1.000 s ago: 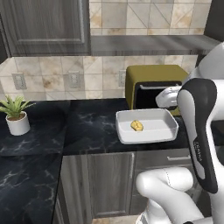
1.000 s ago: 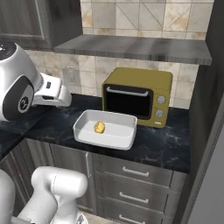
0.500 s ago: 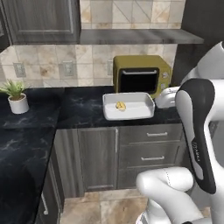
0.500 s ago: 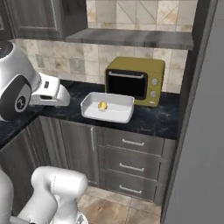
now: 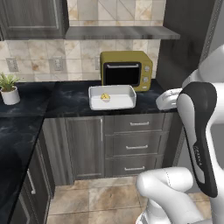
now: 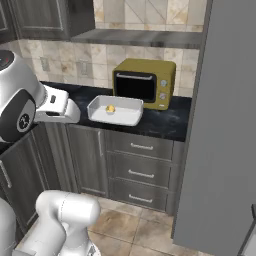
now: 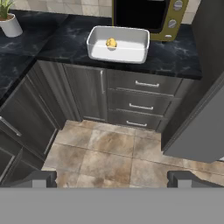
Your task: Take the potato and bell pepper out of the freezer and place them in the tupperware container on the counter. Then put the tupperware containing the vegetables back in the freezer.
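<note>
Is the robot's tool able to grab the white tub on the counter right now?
Probably not yet. The tool is open and hangs out over the floor, well back from the white tupperware container on the black counter. Nothing blocks the way, so moving closer should do it.

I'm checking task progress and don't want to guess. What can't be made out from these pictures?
- Bell pepper: whereabouts unknown; the freezer shows just its flat grey side in the right base view, so its inside is hidden.
- Yellow lump in the container: too small to name surely in any view.
- Gripper: hand view shows its tips wide apart; the bottom edge crops the rest.
</note>
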